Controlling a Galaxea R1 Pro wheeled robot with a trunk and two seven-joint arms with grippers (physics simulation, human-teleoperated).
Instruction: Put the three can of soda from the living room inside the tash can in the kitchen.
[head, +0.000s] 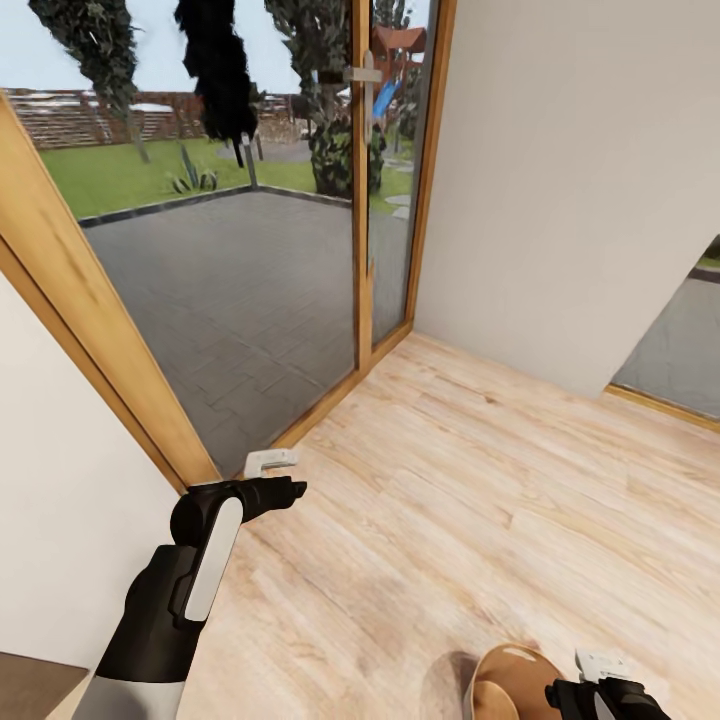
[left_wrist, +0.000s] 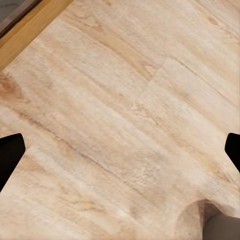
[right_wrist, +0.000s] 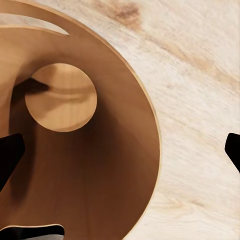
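Observation:
The tash can (head: 505, 680) stands on the wooden floor at the bottom of the head view, brown-tan inside. My right gripper (head: 598, 692) hovers just beside its rim. In the right wrist view I look straight down into the bin (right_wrist: 125, 165); its round bottom (right_wrist: 60, 97) is bare and the handle hole (right_wrist: 35, 22) cuts the rim. The right gripper (right_wrist: 120, 150) is open, its fingertips (right_wrist: 10, 155) far apart. A dark, pale-edged shape (right_wrist: 30, 232) shows at the picture's edge; what it is I cannot tell. My left gripper (head: 285, 490) is open over bare floor. The cans of soda are out of view.
A tall glass door with a wooden frame (head: 360, 200) rises ahead onto a paved patio. A white wall (head: 560, 180) runs to the right and another wall (head: 60, 470) stands close on my left. Light plank floor (head: 480, 480) stretches between them.

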